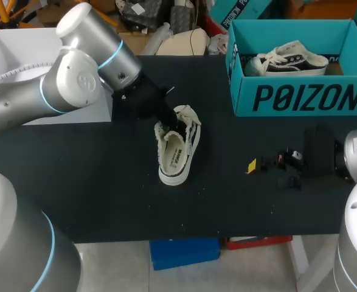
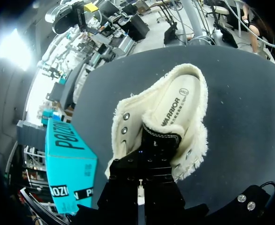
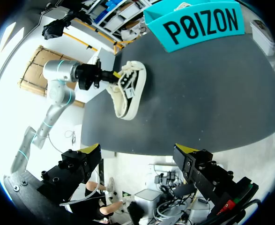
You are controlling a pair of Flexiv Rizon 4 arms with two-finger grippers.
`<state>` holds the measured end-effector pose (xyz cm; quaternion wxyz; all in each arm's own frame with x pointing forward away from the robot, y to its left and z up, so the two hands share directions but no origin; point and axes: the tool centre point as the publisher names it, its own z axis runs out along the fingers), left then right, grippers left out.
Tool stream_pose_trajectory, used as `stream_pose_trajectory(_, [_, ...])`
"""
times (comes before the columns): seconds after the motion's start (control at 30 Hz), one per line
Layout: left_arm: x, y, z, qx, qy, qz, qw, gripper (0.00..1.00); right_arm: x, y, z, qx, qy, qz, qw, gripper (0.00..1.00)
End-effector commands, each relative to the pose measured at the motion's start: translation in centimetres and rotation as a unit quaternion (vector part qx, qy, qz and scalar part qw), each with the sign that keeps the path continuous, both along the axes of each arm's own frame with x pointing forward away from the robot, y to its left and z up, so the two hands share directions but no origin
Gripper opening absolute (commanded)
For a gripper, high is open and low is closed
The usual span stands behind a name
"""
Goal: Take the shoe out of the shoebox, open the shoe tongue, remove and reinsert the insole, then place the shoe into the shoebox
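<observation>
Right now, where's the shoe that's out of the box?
The shoe lies mid-table in the head view, left of the shoebox, with the left gripper at its toe end.

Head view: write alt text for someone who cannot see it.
The left arm's tool is at the tongue of a cream shoe on the black table. A teal shoebox at the back right holds a second shoe; the right tool sits open near the right edge.

Two cream-and-black canvas shoes are counted: one shoe [image 1: 177, 155] outside the single teal cardboard shoebox [image 1: 306, 97], the other shoe [image 1: 287, 61] inside it.
</observation>
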<state>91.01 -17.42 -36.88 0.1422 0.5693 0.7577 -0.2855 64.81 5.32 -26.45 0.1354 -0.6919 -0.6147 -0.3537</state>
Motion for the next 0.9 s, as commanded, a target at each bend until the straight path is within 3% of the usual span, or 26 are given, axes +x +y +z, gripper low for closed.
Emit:
stream_pose_trajectory(0.03, [0.1, 0.4, 1.4, 0.007, -0.008, -0.004, 1.000, 0.00, 0.1, 0.1, 0.0, -0.001, 0.001, 0.000, 1.000, 1.00])
stream_pose_trajectory(0.17, [0.2, 1.0, 3.8, 0.011, -0.027, -0.020, 0.999, 0.00, 0.1, 0.1, 0.0, -0.001, 0.001, 0.000, 1.000, 1.00])
stream_pose_trajectory(0.2, [0.1, 1.1, 4.4, 0.012, -0.034, -0.026, 0.999, 0.04, 0.1, 0.1, 0.0, -0.001, 0.001, 0.000, 1.000, 1.00])
stream_pose_trajectory(0.23, [0.1, 1.3, 4.8, 0.016, -0.048, -0.036, 0.998, 0.14, 0.1, 0.1, 0.0, -0.001, 0.001, 0.000, 1.000, 1.00])
stream_pose_trajectory(0.33, [-0.2, 1.7, 5.4, 0.037, -0.081, -0.081, 0.993, 0.18, 0.1, 0.1, 0.0, -0.001, 0.001, 0.000, 1.000, 1.00])
stream_pose_trajectory(0.4, [-0.5, 2.1, 5.2, 0.054, -0.091, -0.107, 0.989, 0.28, 0.1, 0.1, 0.0, -0.001, 0.001, 0.000, 1.000, 1.00])
stream_pose_trajectory(0.47, [-0.7, 2.4, 4.7, 0.072, -0.102, -0.122, 0.985, 0.30, 0.1, 0.1, 0.0, -0.001, 0.001, 0.000, 1.000, 1.00])
stream_pose_trajectory(0.9, [-1.9, 2.7, 2.0, 0.119, -0.125, -0.165, 0.971, 0.18, 0.1, 0.1, 0.0, -0.001, 0.001, 0.000, 1.000, 1.00])
